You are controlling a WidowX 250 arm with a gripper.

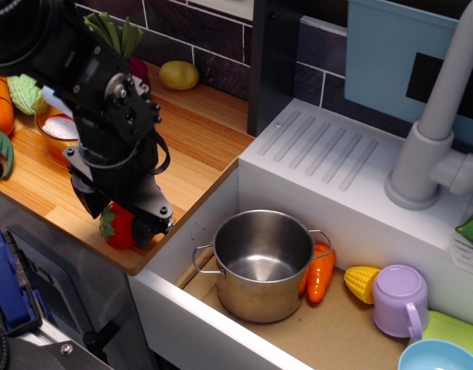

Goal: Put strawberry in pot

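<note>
The red strawberry [116, 229] with its green cap lies near the front edge of the wooden counter [197, 150], partly hidden by my gripper. My black gripper [120, 218] has come down over it, open, with one finger on each side of the strawberry. I cannot tell whether the fingers touch it. The shiny steel pot [259, 304] stands empty in the sink to the right and lower down, with its wire handles at the sides.
An orange toy carrot [321, 276], a corn cob [362, 282] and a lilac cup [398, 301] lie right of the pot. A grey faucet [437, 131] stands at the back right. A yellow fruit [178, 75], an orange bowl [55, 131] and other toy foods sit on the counter.
</note>
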